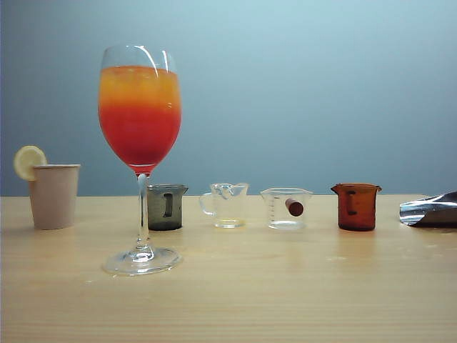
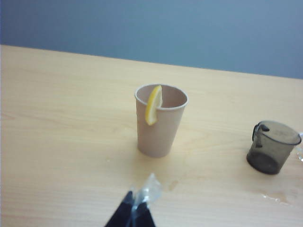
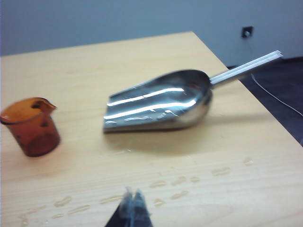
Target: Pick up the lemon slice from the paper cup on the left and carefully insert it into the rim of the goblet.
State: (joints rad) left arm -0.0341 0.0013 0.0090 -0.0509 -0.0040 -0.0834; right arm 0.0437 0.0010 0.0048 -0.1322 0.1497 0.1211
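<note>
The lemon slice (image 1: 28, 161) is sitting wedged upright on the rim of the paper cup (image 1: 54, 196), which is standing at the far left of the counter (image 1: 285, 286); in the left wrist view the slice (image 2: 153, 105) is hanging over the cup's (image 2: 160, 127) rim, half inside and half outside. The goblet (image 1: 140, 143) is standing upright just right of the cup and nearer the camera, holding a drink layered orange over red, its rim carrying nothing. Behind its stem a dark grey beaker (image 1: 166, 207) is sitting, and further right a row is running along the counter: a clear measuring cup (image 1: 227, 205) with a little pale liquid, a second clear measuring cup (image 1: 287, 208) with a short dark red handle sticking out toward the camera, and an amber beaker (image 1: 355, 206). A shiny metal scoop (image 1: 430, 211) is lying at the far right edge. The left gripper (image 2: 140, 204) is hovering above the counter on the near side of the paper cup, its fingertips pressed together and holding nothing, well apart from the cup. The right gripper (image 3: 133, 204) is hovering over the right end of the counter, near the scoop (image 3: 161, 104) and amber beaker (image 3: 31, 126), its tips also looking pressed together with nothing between them. Small wet drops (image 3: 180, 180) are lying on the counter beneath it.
</note>
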